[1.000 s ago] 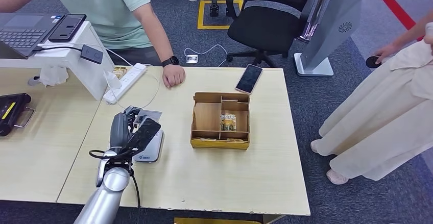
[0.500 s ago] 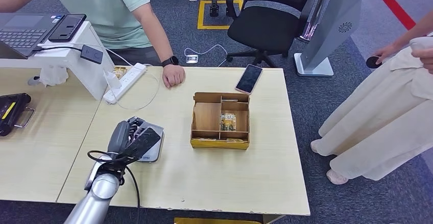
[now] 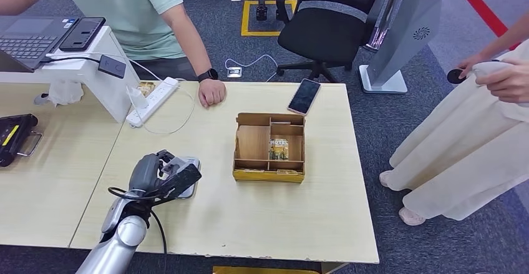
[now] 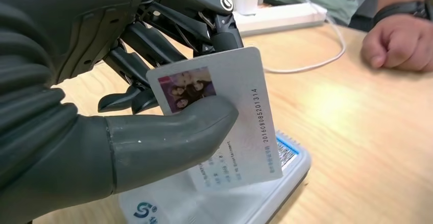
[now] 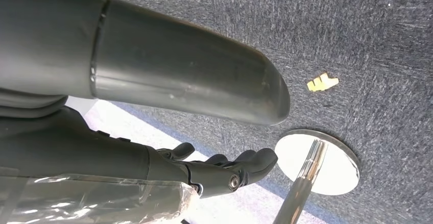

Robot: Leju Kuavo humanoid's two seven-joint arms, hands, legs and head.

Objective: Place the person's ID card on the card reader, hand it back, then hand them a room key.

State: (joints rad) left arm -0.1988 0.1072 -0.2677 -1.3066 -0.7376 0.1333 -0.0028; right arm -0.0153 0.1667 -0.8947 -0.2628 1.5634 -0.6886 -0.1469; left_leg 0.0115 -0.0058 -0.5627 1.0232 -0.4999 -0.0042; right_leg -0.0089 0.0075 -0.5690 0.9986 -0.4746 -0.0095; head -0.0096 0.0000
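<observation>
Currently pinching the ID card [image 4: 224, 117] between thumb and fingers of the left hand [image 3: 153, 173], the card tilting on edge with its lower corner just above the white card reader [image 4: 240, 206]; touching or not, cannot tell. Sitting near the front-left part of the tabletop [image 3: 274, 218], that reader, half hidden in the head view by the hand and a dark wrist part. Hanging by the robot's side over blue carpet, the right hand [image 5: 224, 170], fingers loosely apart and holding nothing, beside a shiny round stand base [image 5: 316, 168].

Standing near the middle of the tabletop, a cardboard box [image 3: 269, 147] split into compartments, with a room key [image 3: 279, 148] (printed HOTEL) upright in a middle compartment. Lying at the far edge, a phone [image 3: 304, 96], face up. Resting on the far edge too, a person's fist [image 3: 212, 92] with a watch on the wrist. Trailing across the far-left corner, a white power strip [image 3: 153, 101] and its thin cable. Standing off the right edge, a second person in pale clothing [image 3: 461, 149], one hand [image 3: 508, 80] raised. Waiting beyond the far edge, a black office chair [image 3: 327, 21]. Sitting on the neighbouring desk at left, a laptop [image 3: 28, 37].
</observation>
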